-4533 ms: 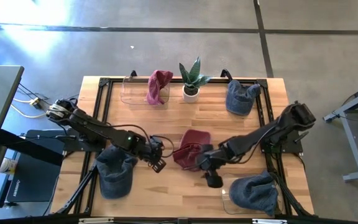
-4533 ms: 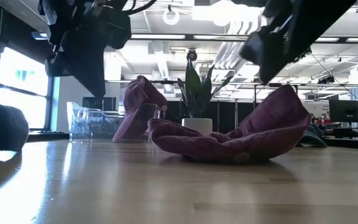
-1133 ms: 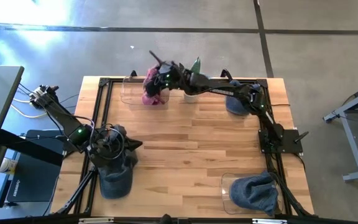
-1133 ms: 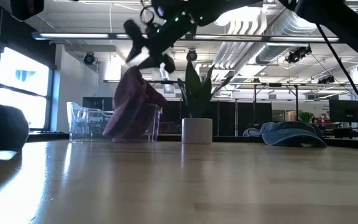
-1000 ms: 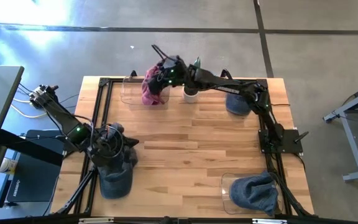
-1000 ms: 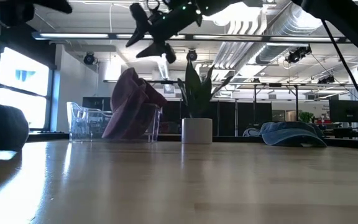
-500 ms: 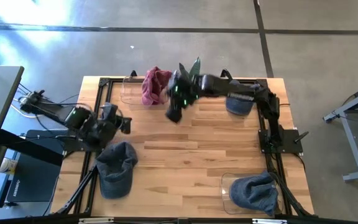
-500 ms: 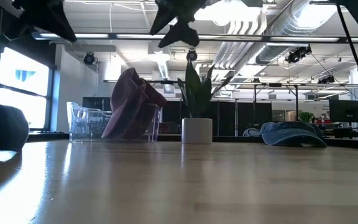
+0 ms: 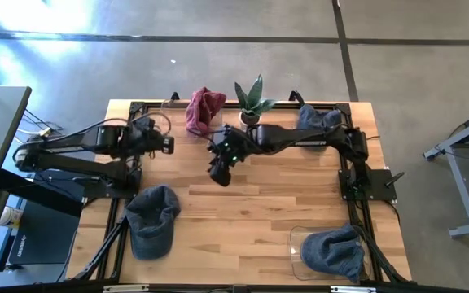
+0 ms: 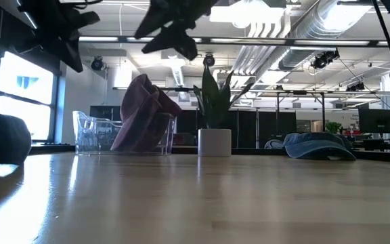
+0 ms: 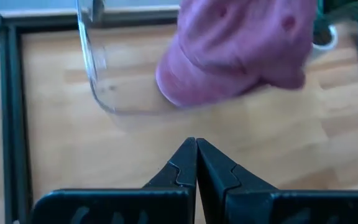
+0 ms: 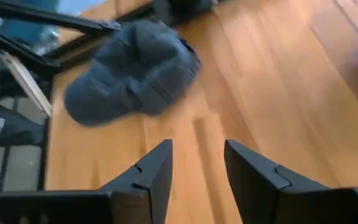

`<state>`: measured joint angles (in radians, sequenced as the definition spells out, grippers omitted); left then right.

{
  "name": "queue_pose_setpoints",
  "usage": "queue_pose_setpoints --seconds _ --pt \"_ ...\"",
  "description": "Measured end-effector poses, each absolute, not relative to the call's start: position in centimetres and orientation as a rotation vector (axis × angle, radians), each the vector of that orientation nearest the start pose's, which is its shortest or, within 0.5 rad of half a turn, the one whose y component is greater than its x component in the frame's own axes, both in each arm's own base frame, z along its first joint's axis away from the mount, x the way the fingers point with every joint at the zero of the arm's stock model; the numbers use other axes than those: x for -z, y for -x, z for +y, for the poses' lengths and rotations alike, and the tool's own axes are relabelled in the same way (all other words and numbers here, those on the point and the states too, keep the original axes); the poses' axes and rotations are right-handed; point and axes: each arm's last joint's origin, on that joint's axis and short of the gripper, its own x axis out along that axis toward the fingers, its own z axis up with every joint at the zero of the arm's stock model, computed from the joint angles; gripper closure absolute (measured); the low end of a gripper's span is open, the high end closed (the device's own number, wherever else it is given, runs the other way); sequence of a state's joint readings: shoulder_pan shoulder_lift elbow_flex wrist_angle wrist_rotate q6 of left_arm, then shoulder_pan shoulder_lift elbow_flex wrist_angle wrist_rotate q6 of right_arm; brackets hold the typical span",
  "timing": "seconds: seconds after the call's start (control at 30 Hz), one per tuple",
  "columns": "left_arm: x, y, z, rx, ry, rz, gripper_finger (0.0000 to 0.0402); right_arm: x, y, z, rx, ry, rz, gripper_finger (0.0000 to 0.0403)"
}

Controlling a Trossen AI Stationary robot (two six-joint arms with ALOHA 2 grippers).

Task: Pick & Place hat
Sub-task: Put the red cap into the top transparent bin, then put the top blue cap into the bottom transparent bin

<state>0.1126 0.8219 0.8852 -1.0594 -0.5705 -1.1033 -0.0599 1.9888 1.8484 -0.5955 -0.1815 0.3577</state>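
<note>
Currently the maroon hat (image 9: 204,111) stands draped over the clear bin (image 9: 172,119) at the bench's (image 9: 275,212) far edge, long axis running upright, crown up. Right end effector (image 9: 217,172) hovers above mid-bench, fingers parted and empty; the hat is well apart from it, beyond and to its left. Left end effector (image 9: 168,144) is clenched and empty, hat just ahead of its tips.

An open-plan lab: exposed ceiling ducts (image 10: 296,30), monitors (image 10: 378,120), concrete floor (image 9: 218,65).
</note>
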Motion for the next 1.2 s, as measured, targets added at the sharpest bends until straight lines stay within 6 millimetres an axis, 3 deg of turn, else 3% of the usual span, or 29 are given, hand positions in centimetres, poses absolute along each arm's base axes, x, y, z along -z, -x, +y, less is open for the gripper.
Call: queue_pose_setpoints --seconds 0.17,0.3,0.57,0.7,0.83,1.0,1.2 --pt "-29.4 -14.2 5.7 -1.091 0.679 0.473 0.0401 -31.0 -41.5 -2.6 0.158 -0.369 0.843 0.0281" --pt "-28.0 -15.8 8.5 -1.046 0.667 0.427 0.0401 -31.9 -38.2 -2.6 0.216 -0.349 0.826 0.0290" --pt "-24.4 -19.9 13.2 -0.938 0.642 0.429 0.0401 -32.4 -31.2 -2.3 0.331 -0.498 0.674 0.0297" --pt "-22.5 -22.3 14.4 -0.843 0.595 0.456 0.0401 -32.3 -28.6 -2.2 0.353 -0.583 0.546 0.0297" --pt "-21.0 -23.3 14.9 -0.827 0.608 0.498 0.0401 -32.0 -26.8 -2.2 0.364 -0.623 0.448 0.0298" --pt "-22.3 -23.2 14.9 -0.823 0.585 0.513 0.0401 -31.6 -25.6 -2.2 0.375 -0.637 0.410 0.0297" --pt "-27.5 -21.6 12.8 -0.783 0.551 0.537 0.0401 -30.8 -25.2 -2.1 0.346 -0.605 0.444 0.0296"
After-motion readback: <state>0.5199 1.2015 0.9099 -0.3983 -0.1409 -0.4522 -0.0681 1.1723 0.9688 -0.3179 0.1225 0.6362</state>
